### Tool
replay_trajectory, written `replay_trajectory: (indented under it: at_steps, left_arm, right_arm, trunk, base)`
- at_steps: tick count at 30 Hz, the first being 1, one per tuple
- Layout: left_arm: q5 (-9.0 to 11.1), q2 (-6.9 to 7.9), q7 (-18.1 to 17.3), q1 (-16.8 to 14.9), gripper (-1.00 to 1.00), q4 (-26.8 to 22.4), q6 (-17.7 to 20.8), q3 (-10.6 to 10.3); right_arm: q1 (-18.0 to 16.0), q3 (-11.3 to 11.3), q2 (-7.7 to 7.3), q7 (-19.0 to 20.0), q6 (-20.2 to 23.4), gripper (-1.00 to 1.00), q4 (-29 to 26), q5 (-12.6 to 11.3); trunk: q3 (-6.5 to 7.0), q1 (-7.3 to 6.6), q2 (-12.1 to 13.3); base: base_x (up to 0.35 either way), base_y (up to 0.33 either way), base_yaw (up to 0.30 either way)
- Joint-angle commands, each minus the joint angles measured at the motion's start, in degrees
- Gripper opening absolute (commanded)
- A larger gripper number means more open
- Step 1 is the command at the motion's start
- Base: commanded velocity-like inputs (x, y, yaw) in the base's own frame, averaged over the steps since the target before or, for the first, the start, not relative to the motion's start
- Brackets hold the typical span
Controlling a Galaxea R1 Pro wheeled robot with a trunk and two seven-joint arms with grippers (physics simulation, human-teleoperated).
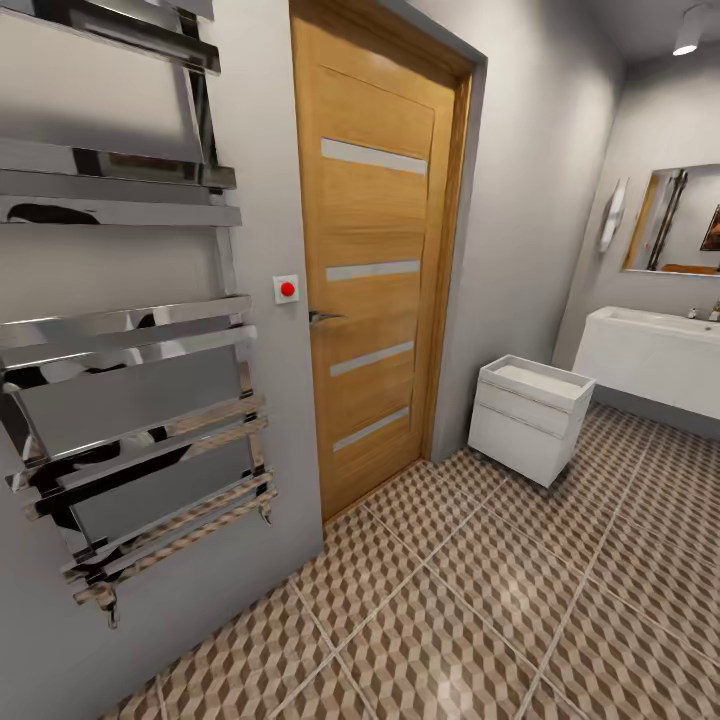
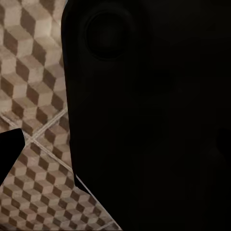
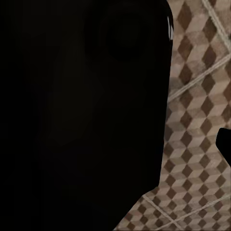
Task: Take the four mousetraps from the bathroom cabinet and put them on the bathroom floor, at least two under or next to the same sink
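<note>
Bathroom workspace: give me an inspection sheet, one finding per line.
Surface: cube-pattern tiled floor, nothing lying on the part in view.
Job's things: white sink on the far right wall; white drawer cabinet between door and sink; mousetraps nothing seen.
Clutter: nothing seen.
Grippers: dark shapes block both wrist views; open or shut cannot be told.
Cables: nothing seen.
Surroundings: closed wooden door, chrome towel rail, red wall button, mirror.
</note>
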Motion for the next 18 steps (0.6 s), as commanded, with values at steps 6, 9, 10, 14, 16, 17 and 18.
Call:
replay_trajectory:
  at_steps: [6,9,10,14,16,17,18]
  left_arm:
    - [0.1,-1.15,-0.5,-0.1,1.00,-0.2,0.3,-0.1]
    - [0.1,-1.16,-0.5,0.0,1.00,-0.3,0.3,-0.1]
    - [0.1,-1.19,-0.5,0.1,1.00,-0.3,0.2,-0.1]
    - [0.0,-1.39,-0.5,0.1,1.00,-0.5,-0.4,-0.1]
    - [0.0,-1.43,-0.5,0.1,1.00,-0.7,-0.7,-0.1]
    - [-0.1,-1.42,-0.5,0.1,1.00,-0.8,-1.0,-0.1]
    - [-0.1,-1.40,-0.5,0.1,1.00,-1.0,-1.3,-0.1]
  right_arm:
    - [0.2,-0.1,1.23,0.5,0.0,1.00,-0.9,-0.3]
    - [0.1,0.0,1.35,0.5,-0.1,1.00,-1.0,-0.2]
    - [0.0,0.0,1.61,0.5,-0.3,1.00,-1.2,-0.2]
    - [-0.6,0.0,2.64,0.4,-1.6,1.00,-2.5,-0.2]
    - [-0.6,0.0,2.80,0.4,-2.2,1.00,-3.2,-0.2]
    - [-0.7,0.0,2.90,0.4,-2.5,1.00,-3.5,-0.2]
    - [-0.7,0.0,2.93,0.4,-2.8,1.00,-3.8,-0.2]
  trunk:
    - [-0.03,0.00,0.0]
    - [-0.03,0.00,0.0]
    - [-0.03,0.00,0.0]
    - [-0.03,0.00,0.0]
    - [-0.03,0.00,0.0]
    - [-0.03,0.00,0.0]
    - [-0.03,0.00,0.0]
  base:
    - [0.000,0.000,0.000]
    - [0.000,0.000,0.000]
    - [0.000,0.000,0.000]
    - [0.000,0.000,0.000]
    - [0.000,0.000,0.000]
    - [0.000,0.000,0.000]
    - [0.000,0.000,0.000]
